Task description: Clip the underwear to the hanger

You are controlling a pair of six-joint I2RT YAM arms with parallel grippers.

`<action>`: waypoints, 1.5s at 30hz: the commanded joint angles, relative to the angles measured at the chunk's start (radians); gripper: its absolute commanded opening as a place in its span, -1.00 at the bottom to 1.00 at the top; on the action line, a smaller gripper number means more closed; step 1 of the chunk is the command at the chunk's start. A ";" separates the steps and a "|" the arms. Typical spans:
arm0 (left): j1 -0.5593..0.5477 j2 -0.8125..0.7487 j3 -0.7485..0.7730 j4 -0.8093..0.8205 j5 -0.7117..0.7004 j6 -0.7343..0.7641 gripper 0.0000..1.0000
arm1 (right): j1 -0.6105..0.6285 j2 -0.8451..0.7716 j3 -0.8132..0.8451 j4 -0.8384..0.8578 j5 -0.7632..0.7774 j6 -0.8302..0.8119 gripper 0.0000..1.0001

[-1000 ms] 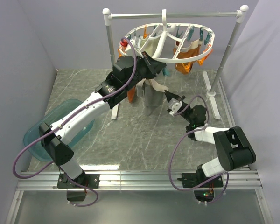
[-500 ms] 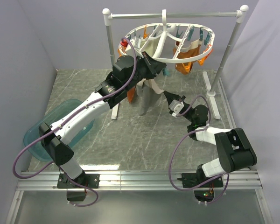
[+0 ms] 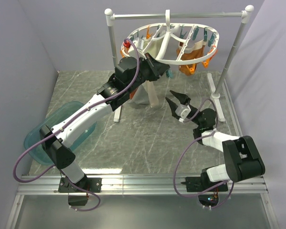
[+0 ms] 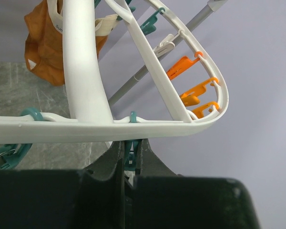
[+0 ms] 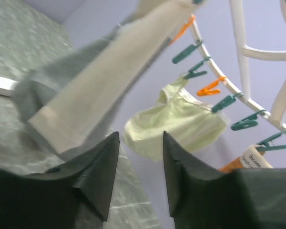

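Observation:
The white oval hanger (image 3: 201, 60) hangs from the rail by its hook. My left gripper (image 3: 157, 72) is at the hanger's near rim, shut on a teal peg (image 4: 130, 155) under the white frame (image 4: 81, 71). Just below that gripper the cream and grey underwear (image 3: 150, 95) hangs down, blurred; its top end is hidden behind the gripper. My right gripper (image 3: 174, 99) stands open to the right of the underwear, apart from it. In the right wrist view the underwear (image 5: 86, 90) fills the upper left, beyond the open right gripper (image 5: 140, 136), with nothing between the fingers.
A silver rail stand (image 3: 176, 15) with white knobs carries the hanger; its feet (image 3: 218, 98) lie on the marble table. Rust-orange garments (image 3: 188, 67) and a pale cream garment (image 5: 181, 124) hang from other pegs. A teal basin (image 3: 62, 125) sits at the left.
The right gripper has opened, let go of the underwear and drawn back to the right. The underwear has swung back to hang under the left gripper. The left arm has not moved.

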 commanded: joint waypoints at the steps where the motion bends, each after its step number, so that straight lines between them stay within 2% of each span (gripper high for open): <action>1: 0.016 -0.018 0.006 0.063 -0.009 -0.004 -0.99 | 0.009 -0.038 -0.071 0.154 -0.069 0.015 0.00; 2: 0.016 -0.019 0.008 0.062 -0.010 -0.004 -0.99 | 0.013 -0.033 -0.086 0.190 -0.069 0.015 0.11; 9: 0.016 -0.012 0.011 0.062 -0.001 -0.018 -0.99 | 0.068 -0.012 -0.157 0.185 -0.054 -0.118 0.21; 13: 0.017 -0.007 0.023 0.062 0.002 -0.018 -0.99 | 0.121 0.049 -0.172 0.273 0.053 -0.155 0.28; 15: 0.017 -0.009 0.021 0.062 0.001 -0.017 -0.99 | 0.157 0.080 -0.180 0.335 0.095 -0.206 0.43; 18: 0.017 -0.009 0.018 0.063 -0.002 -0.018 -0.99 | 0.196 0.164 -0.182 0.451 0.152 -0.250 0.49; 23: 0.017 -0.013 0.014 0.063 0.008 -0.020 -0.99 | 0.252 0.246 -0.096 0.462 0.311 -0.293 0.58; 39: 0.027 -0.015 -0.006 0.062 0.030 -0.037 -0.99 | 0.260 0.177 -0.044 0.461 0.416 -0.260 0.58; 45: 0.028 -0.016 -0.011 0.093 0.033 -0.038 -0.99 | 0.242 0.140 -0.047 0.461 0.425 -0.264 0.36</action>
